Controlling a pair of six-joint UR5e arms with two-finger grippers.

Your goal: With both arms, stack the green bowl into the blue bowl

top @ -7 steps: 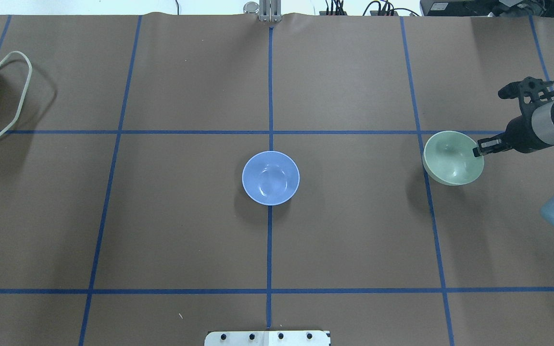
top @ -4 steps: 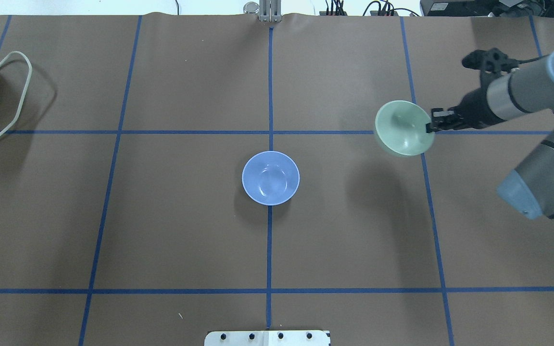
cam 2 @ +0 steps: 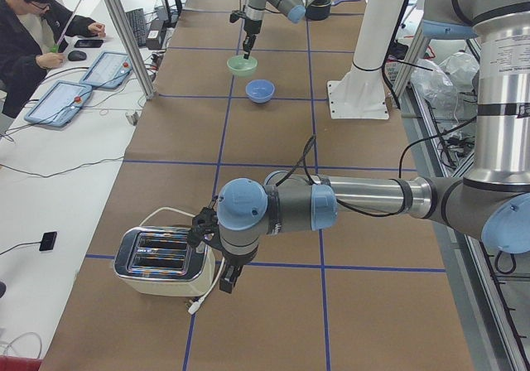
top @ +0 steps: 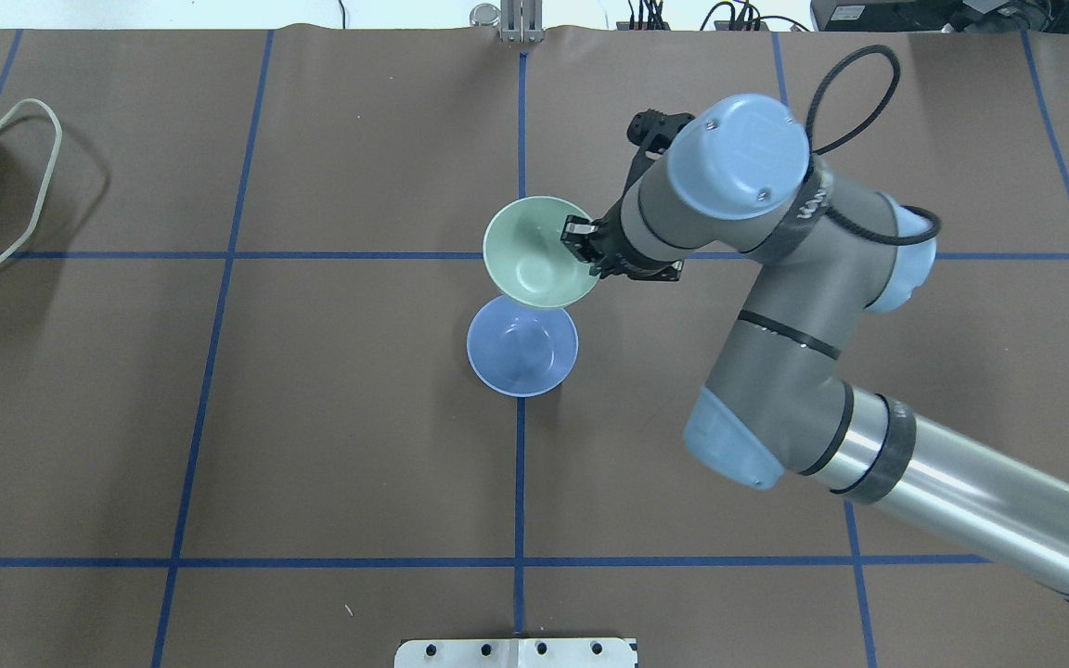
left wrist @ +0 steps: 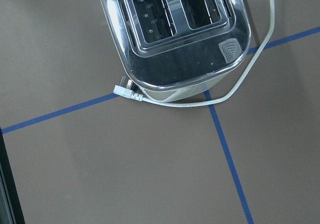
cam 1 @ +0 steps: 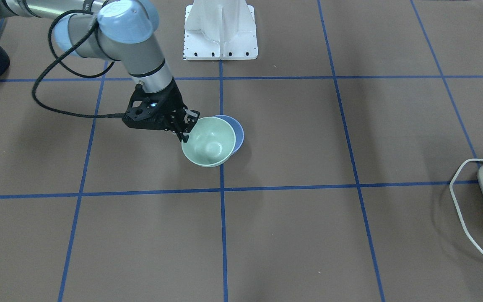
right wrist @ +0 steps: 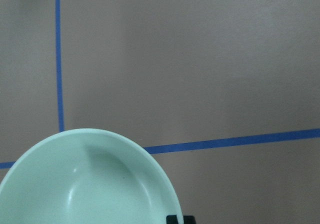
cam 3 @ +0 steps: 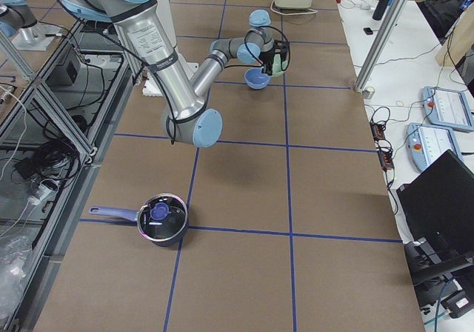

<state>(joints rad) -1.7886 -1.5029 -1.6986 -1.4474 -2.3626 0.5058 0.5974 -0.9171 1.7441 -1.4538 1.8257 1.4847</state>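
The blue bowl sits upright on the table's centre line; it also shows in the front view and the exterior left view. My right gripper is shut on the rim of the green bowl and holds it in the air, just beyond the blue bowl and overlapping its far rim. The green bowl also shows in the front view and the right wrist view. My left gripper hangs beside the toaster at the table's left end. I cannot tell whether it is open or shut.
A chrome toaster with a white cord stands at the left end. A dark pot sits at the right end. The white pedestal stands at the robot's side of the table.
My right arm has carried the green bowl from the table's right side leftward to the centre, beside the blue bowl. The blue bowl has not moved.
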